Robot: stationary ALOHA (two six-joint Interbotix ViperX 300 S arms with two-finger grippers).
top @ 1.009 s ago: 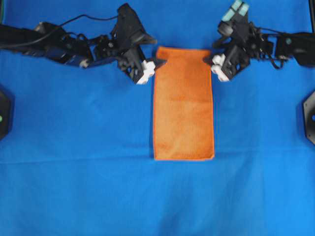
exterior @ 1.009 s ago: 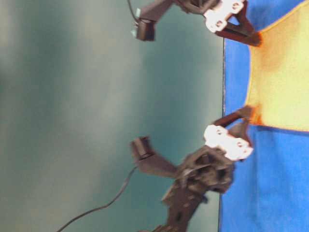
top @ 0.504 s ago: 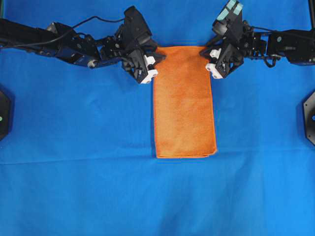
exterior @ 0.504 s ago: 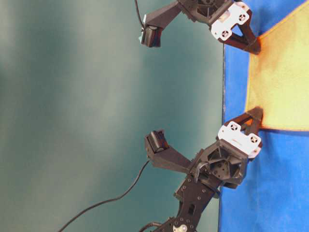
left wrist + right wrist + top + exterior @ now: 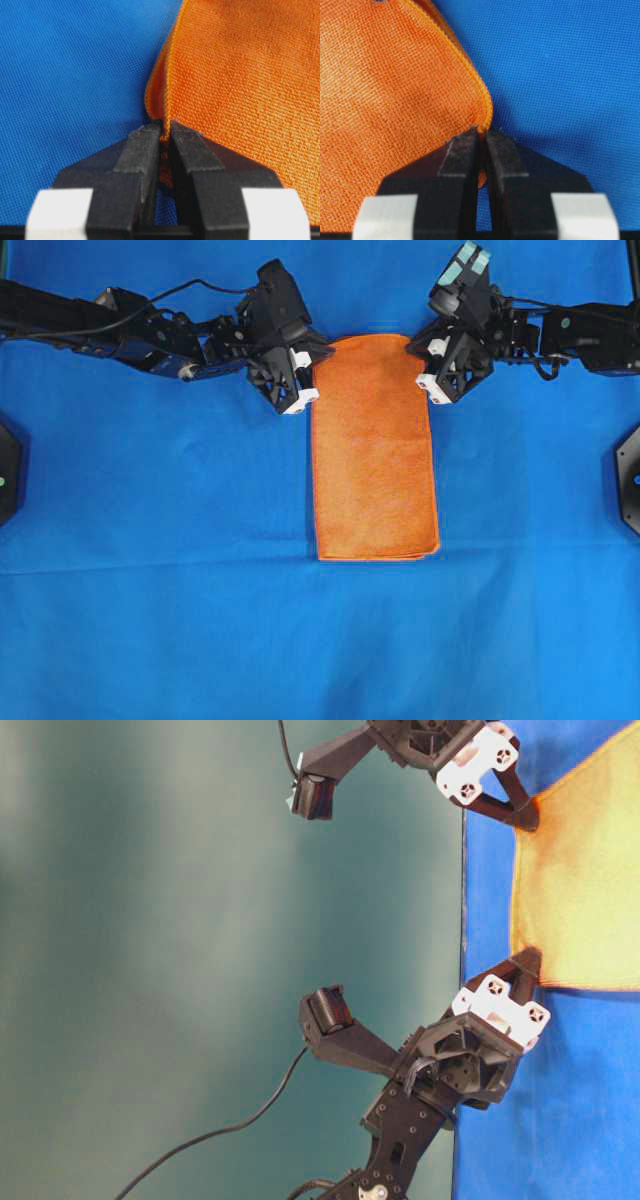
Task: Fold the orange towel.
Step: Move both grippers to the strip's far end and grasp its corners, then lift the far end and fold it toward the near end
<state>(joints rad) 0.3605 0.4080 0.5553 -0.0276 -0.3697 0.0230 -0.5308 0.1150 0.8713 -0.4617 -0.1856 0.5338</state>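
The orange towel lies as a long folded strip in the middle of the blue cloth, its near end at the bottom. My left gripper is shut on the towel's far left corner; the left wrist view shows the orange towel's doubled hem pinched in the left gripper. My right gripper is shut on the far right corner; in the right wrist view the orange towel's edge sits squeezed in the right gripper. From table level both grippers hold the orange towel's far edge.
A large blue cloth covers the whole table under the towel. Black fixtures sit at the left edge and right edge. Both arms reach in from the far corners, with cables trailing behind the left one.
Both grippers moved in onto the towel's far corners and closed on them from wide open. The towel's far edge has bunched slightly between them.
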